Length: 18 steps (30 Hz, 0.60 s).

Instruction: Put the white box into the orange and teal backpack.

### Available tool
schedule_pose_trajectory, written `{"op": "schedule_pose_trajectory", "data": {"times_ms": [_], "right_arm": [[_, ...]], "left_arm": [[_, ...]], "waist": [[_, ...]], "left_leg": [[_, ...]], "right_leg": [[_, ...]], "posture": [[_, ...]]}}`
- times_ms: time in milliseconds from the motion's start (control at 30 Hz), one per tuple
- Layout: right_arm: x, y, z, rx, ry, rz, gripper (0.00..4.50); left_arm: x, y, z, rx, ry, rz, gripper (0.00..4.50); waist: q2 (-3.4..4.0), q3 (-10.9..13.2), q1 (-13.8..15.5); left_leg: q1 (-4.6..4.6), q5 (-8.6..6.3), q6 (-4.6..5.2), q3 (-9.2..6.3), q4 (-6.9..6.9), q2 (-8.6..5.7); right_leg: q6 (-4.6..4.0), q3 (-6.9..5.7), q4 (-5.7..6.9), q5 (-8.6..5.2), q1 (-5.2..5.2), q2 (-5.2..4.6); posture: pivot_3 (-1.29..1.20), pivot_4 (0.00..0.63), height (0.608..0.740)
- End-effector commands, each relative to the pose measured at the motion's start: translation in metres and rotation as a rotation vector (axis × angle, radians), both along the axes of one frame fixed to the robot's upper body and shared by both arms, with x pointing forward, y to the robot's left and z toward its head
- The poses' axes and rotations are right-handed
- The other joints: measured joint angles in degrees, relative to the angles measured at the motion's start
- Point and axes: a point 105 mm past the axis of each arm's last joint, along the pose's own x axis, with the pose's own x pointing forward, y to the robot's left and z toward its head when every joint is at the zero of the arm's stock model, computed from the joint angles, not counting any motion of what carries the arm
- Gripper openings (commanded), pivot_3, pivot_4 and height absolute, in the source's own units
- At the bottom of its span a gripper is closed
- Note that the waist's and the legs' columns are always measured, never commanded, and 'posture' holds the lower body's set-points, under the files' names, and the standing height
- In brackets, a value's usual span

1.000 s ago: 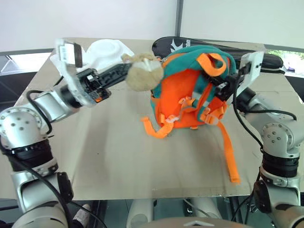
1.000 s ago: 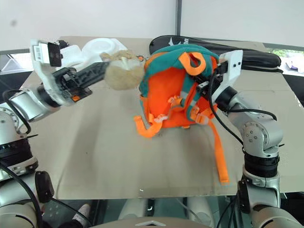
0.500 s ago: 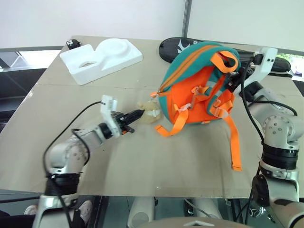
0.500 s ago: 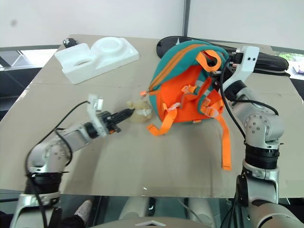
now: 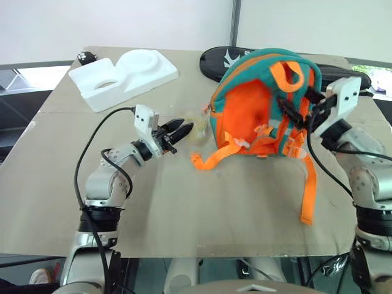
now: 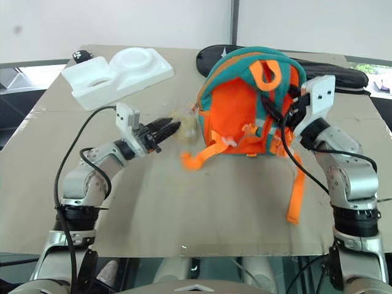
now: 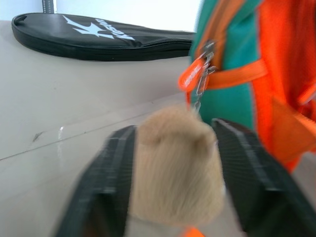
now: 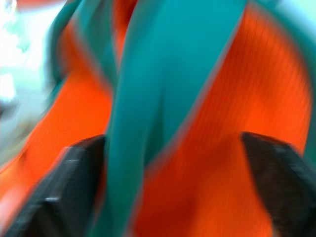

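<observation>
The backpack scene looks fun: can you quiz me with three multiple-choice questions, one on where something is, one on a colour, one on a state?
1. Where is the white foam tray?
A. the table's far left corner
B. inside the backpack
C. under the racket case

2. What colour are the backpack straps?
A. black
B. orange
C. white

3. What lies between the left hand fingers?
A. a white box
B. the plush bear
C. a strap

Answers: 1 A, it lies at the far left corner. 2 B, orange straps trail over the table. 3 B, beige fur sits between the black fingers.
</observation>
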Motion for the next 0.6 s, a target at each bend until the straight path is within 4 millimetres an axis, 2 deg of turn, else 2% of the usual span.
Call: {"op": "schedule_pose_trajectory", "data": {"times_ms": [33,67,233,333,467,600], "right_arm": [[-0.022,-0.005,0.013,-0.022,-0.036,0.055,4.50],[-0.028,-0.007,0.011,-0.028,-0.018,0.067,4.50],[-0.055,-0.022,-0.007,-0.118,0.070,0.100,4.50],[-0.067,-0.045,-0.023,-0.169,0.137,0.060,4.50],[-0.076,-0.080,-0.040,-0.199,0.189,-0.028,4.50],[-0.077,-0.095,-0.047,-0.211,0.209,-0.058,4.50]], "left_arm": [[-0.019,0.008,0.017,0.026,-0.055,-0.043,4.31],[-0.024,0.012,0.015,0.043,-0.052,-0.043,4.48],[-0.050,0.029,0.008,0.115,-0.044,-0.042,4.48],[-0.069,0.044,-0.003,0.141,0.020,-0.026,4.48],[-0.090,0.057,-0.018,0.168,0.092,0.005,4.48],[-0.097,0.061,-0.022,0.143,0.131,0.014,4.48]], "waist": [[0.03,0.0,-0.2],[0.03,0.0,-0.3],[0.01,0.0,-0.6],[0.00,0.0,-0.7],[-0.02,0.0,-0.7],[-0.03,0.0,-0.6]], "left_leg": [[0.02,0.00,0.00,0.00,0.00,0.01],[0.02,0.00,0.00,0.00,0.00,0.01],[0.17,0.00,0.00,0.00,0.01,0.06],[0.26,0.00,0.00,0.07,0.09,0.07],[0.25,-0.01,0.00,0.17,0.09,0.08],[0.36,0.00,0.00,0.15,0.13,0.10]], "right_leg": [[0.00,0.00,0.02,0.00,0.00,0.00],[0.00,-0.01,0.04,0.00,-0.01,0.00],[-0.15,-0.01,0.07,-0.09,0.06,0.03],[-0.24,0.03,0.07,-0.14,0.16,0.02],[-0.24,0.08,0.02,-0.15,0.16,-0.02],[-0.23,0.06,0.07,-0.15,0.19,0.01]], "posture": [[0.00,0.150,0.740],[0.00,0.150,0.740],[0.00,0.150,0.740],[0.00,0.150,0.740],[0.00,0.150,0.740],[0.00,0.150,0.740]]}}
